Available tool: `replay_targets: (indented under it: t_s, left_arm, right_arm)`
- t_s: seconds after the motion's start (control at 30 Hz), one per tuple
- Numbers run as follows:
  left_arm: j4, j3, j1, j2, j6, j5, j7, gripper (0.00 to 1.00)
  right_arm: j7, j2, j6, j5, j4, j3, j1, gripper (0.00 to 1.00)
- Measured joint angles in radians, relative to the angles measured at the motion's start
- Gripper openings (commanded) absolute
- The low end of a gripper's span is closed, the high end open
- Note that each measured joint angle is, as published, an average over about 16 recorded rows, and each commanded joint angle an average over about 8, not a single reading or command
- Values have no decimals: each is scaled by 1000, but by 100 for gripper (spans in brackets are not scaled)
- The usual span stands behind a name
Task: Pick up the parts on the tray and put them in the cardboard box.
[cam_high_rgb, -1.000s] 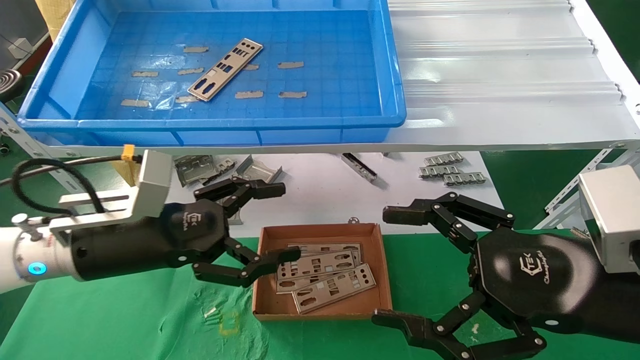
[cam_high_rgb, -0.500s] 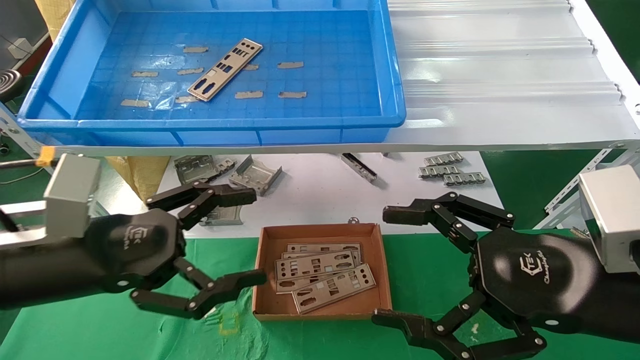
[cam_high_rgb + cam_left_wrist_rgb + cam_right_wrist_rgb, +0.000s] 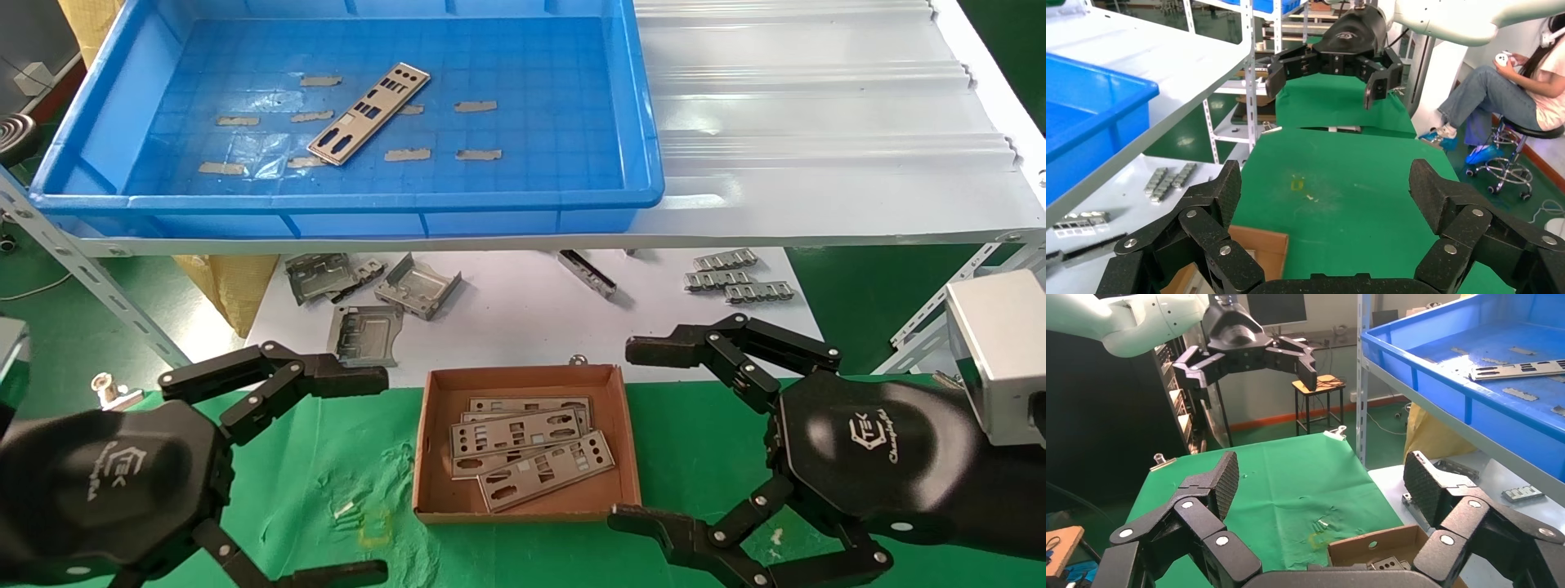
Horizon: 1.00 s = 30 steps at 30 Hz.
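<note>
Retreat marks the left gripper [image 3: 327, 474]: over the last second it has pulled back from the cardboard box [image 3: 526, 441] to the lower left of the frame, fingers spread wide and empty. That suggests a strip has just been dropped off. In the upper left, one metal strip [image 3: 368, 113] lies diagonally on the floor of the blue tray [image 3: 343, 200], so the job looks nearly done, with that piece left to fetch. At centre, the box holds several strips [image 3: 523, 457] stacked flat. At lower right, the right gripper [image 3: 641, 433] hovers just beside the box, unmoved, wide open and empty.
</note>
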Motion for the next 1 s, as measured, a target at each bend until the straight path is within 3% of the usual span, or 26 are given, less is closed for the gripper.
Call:
replay_targets:
  t_s: [1.0]
  left_arm:
    - [2,0,0,0,-1,0,-3,100]
  right_arm:
    - [0,0,0,0,0,0,0,100]
